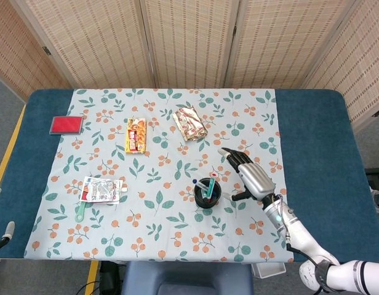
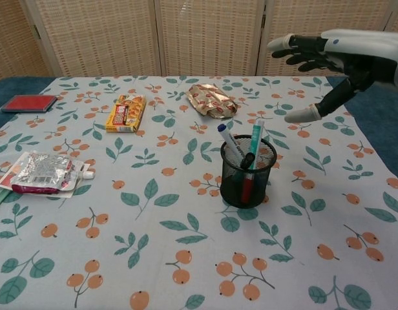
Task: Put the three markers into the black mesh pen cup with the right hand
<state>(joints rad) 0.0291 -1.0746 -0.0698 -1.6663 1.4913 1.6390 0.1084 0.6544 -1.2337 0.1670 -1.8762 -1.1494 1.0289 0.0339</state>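
Observation:
The black mesh pen cup (image 2: 247,173) (image 1: 207,192) stands upright on the leaf-patterned cloth, right of centre. Three markers stand in it: a blue-capped one (image 2: 229,142) leaning left, a teal-barrelled one with a red cap down inside (image 2: 254,143), and a black-capped one (image 2: 247,161). My right hand (image 2: 325,61) (image 1: 251,177) hovers above and to the right of the cup, fingers spread and holding nothing. My left hand is only a sliver at the lower left edge of the head view (image 1: 0,236); how its fingers lie is not shown.
A crinkled snack wrapper (image 2: 212,101) lies behind the cup. An orange snack box (image 2: 125,112) and a silver pouch (image 2: 42,173) sit to the left. A red pad (image 2: 27,103) rests on the blue table at the far left.

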